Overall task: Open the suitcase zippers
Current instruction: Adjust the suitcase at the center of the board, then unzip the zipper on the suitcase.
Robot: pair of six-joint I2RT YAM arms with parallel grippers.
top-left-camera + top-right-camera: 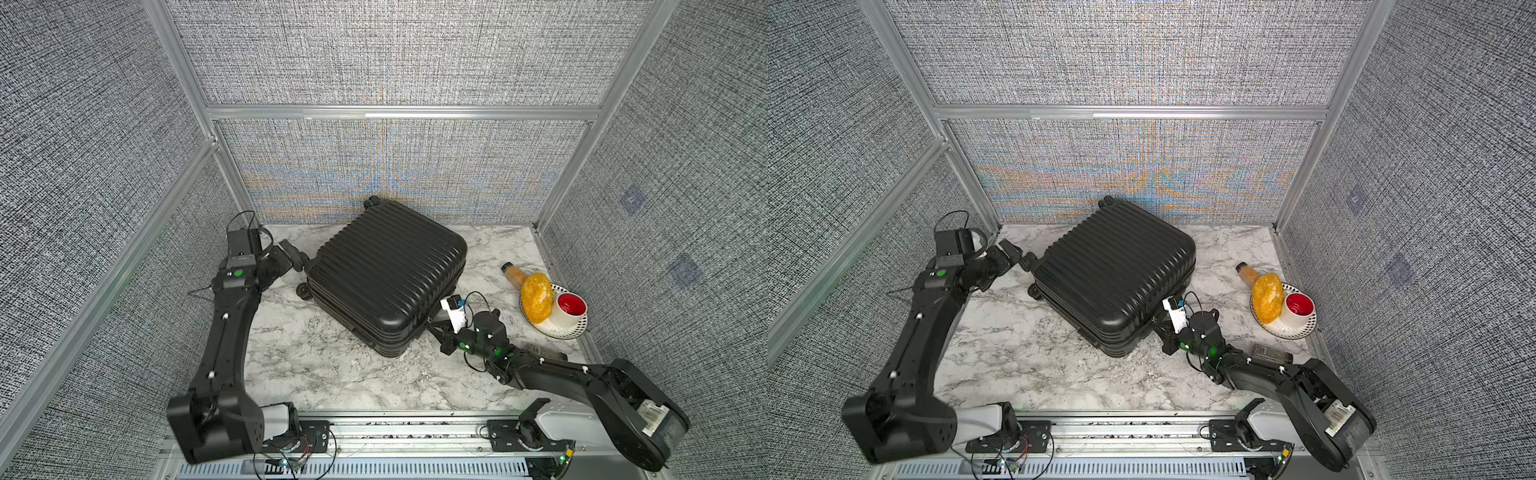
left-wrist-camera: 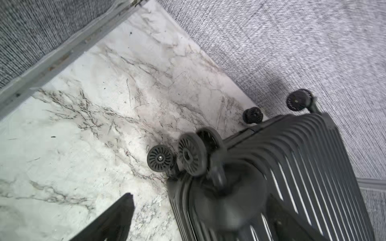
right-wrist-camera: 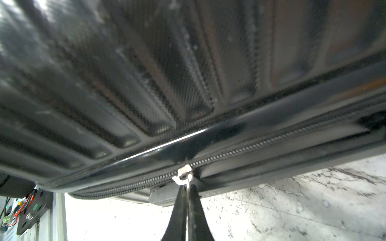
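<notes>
right gripper [image 1: 434, 323] pinches zipper pull [image 3: 183, 174] tight | pull at suitcase's [image 1: 386, 274] 5 o'clock corner, zipper track [image 3: 271, 141] runs toward 1 o'clock | left gripper [image 1: 293, 253] wide open, empty

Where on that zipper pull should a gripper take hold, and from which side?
Pinch the thin tab of the zipper pull across its flat faces. Come at the suitcase side square to the seam, since the tab sticks straight out from the zipper track. The right gripper is shut on it that way.
</notes>
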